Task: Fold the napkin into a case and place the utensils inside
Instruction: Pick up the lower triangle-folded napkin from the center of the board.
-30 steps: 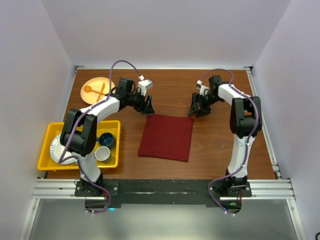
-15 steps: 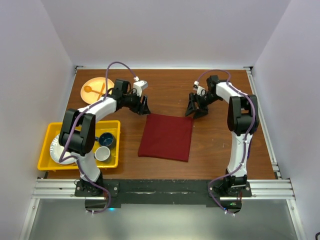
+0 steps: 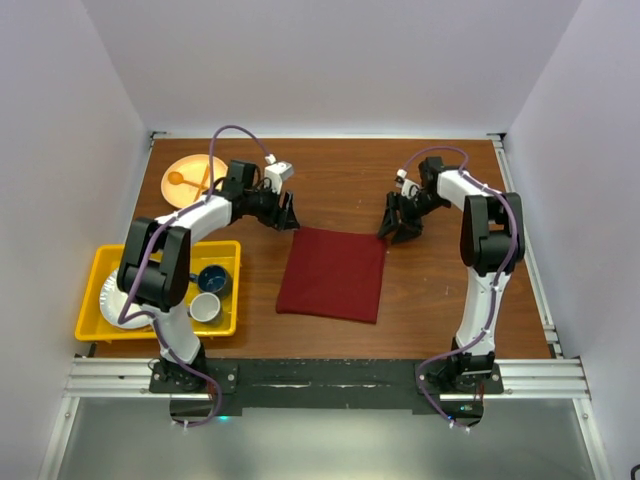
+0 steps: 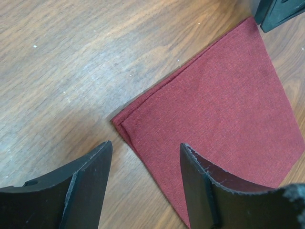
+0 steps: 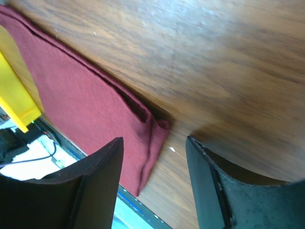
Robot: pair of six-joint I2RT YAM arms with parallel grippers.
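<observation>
The maroon napkin (image 3: 333,273) lies folded into a flat square in the middle of the table. My left gripper (image 3: 289,222) is open just above its far left corner (image 4: 121,121), one finger over the wood and one over the cloth. My right gripper (image 3: 388,233) is open at the far right corner (image 5: 159,128), its jaws straddling the corner where the cloth layers bulge a little. The napkin fills the right of the left wrist view (image 4: 224,105) and the left of the right wrist view (image 5: 76,100). The purple metallic utensils are out of view.
An orange plate (image 3: 195,181) with an orange spoon and fork sits at the far left. A yellow tray (image 3: 92,280) at the near left holds a plate, a dark blue mug (image 3: 213,279) and a white cup (image 3: 205,307). Walls close the table on three sides.
My right gripper has shifted slightly at the napkin's far right corner. My left gripper has drawn slightly left and back, staying by the far left corner. The napkin has not moved.
</observation>
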